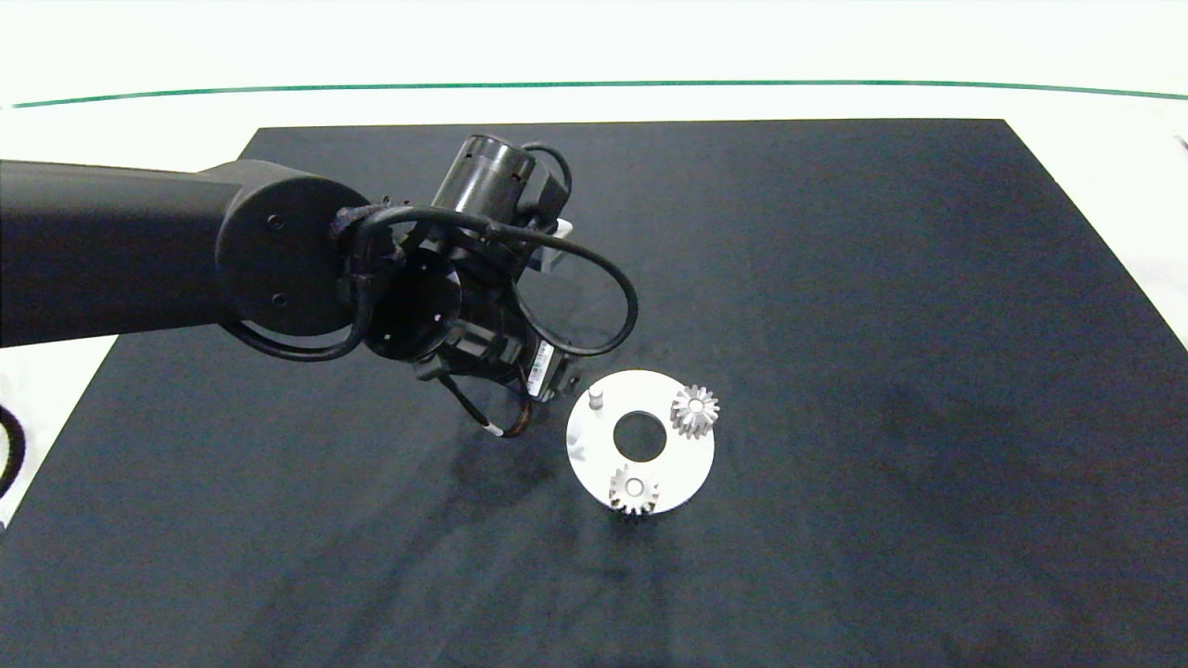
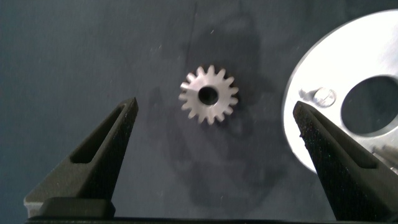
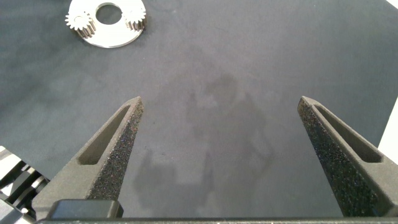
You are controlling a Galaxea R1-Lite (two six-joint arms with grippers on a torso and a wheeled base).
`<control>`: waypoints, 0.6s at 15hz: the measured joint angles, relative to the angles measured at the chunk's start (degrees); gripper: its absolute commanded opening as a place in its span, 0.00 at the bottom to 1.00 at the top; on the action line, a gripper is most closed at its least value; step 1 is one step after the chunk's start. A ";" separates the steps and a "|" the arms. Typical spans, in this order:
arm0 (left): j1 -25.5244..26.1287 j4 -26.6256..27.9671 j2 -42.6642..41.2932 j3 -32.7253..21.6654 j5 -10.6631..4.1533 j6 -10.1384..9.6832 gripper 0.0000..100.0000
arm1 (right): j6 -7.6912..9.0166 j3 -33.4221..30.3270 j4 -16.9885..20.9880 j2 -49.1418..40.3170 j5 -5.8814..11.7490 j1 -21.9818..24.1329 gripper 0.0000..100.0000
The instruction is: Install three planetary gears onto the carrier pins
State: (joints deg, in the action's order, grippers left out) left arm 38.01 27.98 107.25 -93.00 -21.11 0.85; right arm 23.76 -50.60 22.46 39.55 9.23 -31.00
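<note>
We see two planetary gears seated on the white disc [image 1: 682, 455]: one [image 1: 694, 410] at its far right rim, one [image 1: 633, 489] at its near rim. A bare carrier pin [image 1: 595, 401] stands at the disc's left. The third gear [image 2: 208, 94] lies flat on the black mat [image 1: 882, 371] covering the counter, just beside the disc. Our left claw [image 2: 214, 127] hangs over it, spread wide, gripping nothing. Our right claw [image 3: 221, 134] is also wide open and empty, well apart from the disc.
</note>
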 measured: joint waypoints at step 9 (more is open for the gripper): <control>-1.94 -0.56 2.83 -2.39 0.00 -0.04 1.00 | -0.01 -0.02 0.00 0.04 -0.05 -0.02 1.00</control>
State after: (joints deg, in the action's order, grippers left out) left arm 36.07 27.42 110.08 -95.39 -21.11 0.82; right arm 23.75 -50.63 22.46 39.58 9.18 -31.03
